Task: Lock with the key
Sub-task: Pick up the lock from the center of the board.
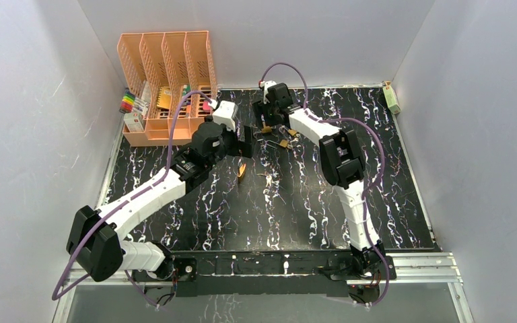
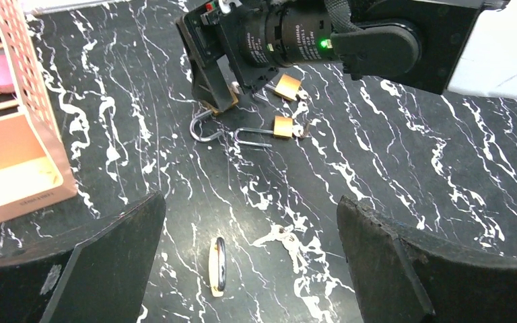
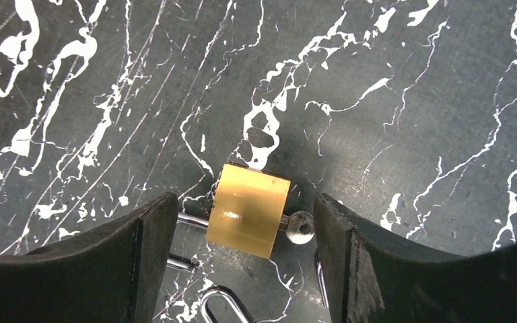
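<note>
Your right pincer (image 3: 242, 202) straddles a brass padlock (image 3: 249, 212) lying flat on the bench (image 3: 410, 101), fingers wide and clear of its body on both sides; a key (image 3: 300, 227) sticks out of its right end. Your left pincer (image 2: 250, 202) hangs wide and empty above a second padlock (image 2: 217, 266) standing on its edge, loose keys (image 2: 289, 241) just beside it.

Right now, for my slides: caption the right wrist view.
Open right end effector straddles square brass padlock on black marbled table.
</note>
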`<move>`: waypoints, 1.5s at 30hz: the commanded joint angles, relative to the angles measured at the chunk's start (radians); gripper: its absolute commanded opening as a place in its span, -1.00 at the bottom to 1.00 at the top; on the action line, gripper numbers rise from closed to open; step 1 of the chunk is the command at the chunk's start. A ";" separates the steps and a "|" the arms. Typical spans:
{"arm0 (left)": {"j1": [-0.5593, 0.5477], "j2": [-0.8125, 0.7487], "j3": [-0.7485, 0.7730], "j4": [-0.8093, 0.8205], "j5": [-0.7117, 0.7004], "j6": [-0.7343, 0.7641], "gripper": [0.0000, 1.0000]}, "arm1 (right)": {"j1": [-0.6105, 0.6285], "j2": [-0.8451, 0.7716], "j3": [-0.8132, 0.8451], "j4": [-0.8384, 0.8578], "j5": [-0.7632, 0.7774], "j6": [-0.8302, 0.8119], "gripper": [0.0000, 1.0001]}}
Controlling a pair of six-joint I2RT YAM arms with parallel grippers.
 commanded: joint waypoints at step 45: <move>0.027 -0.010 0.096 -0.169 0.103 -0.141 0.97 | 0.068 -0.054 -0.205 0.020 0.159 0.004 -1.00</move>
